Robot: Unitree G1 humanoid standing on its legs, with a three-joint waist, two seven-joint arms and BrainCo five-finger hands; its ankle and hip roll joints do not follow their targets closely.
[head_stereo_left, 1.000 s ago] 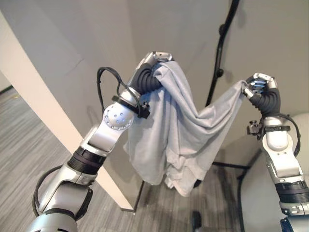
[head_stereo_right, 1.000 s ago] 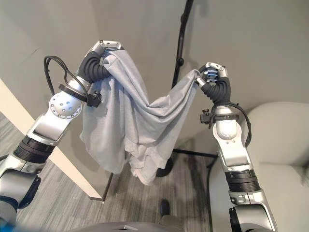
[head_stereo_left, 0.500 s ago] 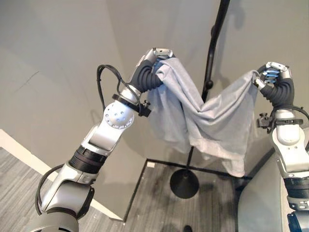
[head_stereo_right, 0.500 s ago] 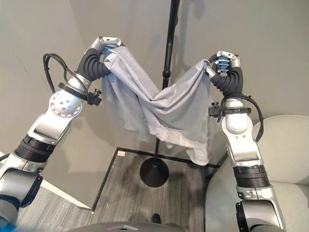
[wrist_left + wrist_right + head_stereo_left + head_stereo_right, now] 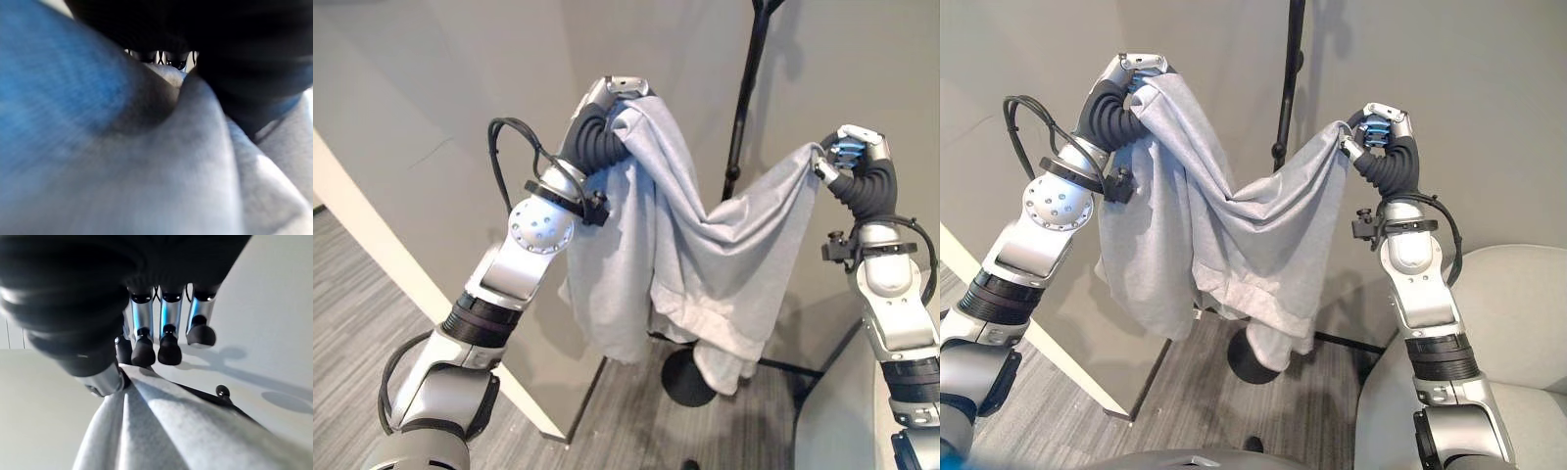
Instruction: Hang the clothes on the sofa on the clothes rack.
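Observation:
A grey garment [image 5: 705,245] hangs stretched between my two raised hands and sags in the middle. My left hand [image 5: 615,90] is shut on one end, and cloth hangs down from its fingers; in the left wrist view the cloth [image 5: 146,171] covers nearly everything. My right hand [image 5: 1378,122] pinches the other end, with the curled fingers [image 5: 168,340] and the thumb on the garment's edge [image 5: 146,401]. The clothes rack's black pole [image 5: 744,108] rises just behind the sagging middle. Its round base [image 5: 677,377] stands on the floor below.
A pale sofa [image 5: 1518,323] is at the lower right beside my right arm. A white slanted panel [image 5: 401,284] runs along the left over the grey plank floor. Grey walls stand close behind the rack. A thin black floor rail [image 5: 793,368] lies by the base.
The whole picture has shifted, so the camera moved. Both hands still hold the garment up before the pole. Its loose lower part now hangs lower under the middle.

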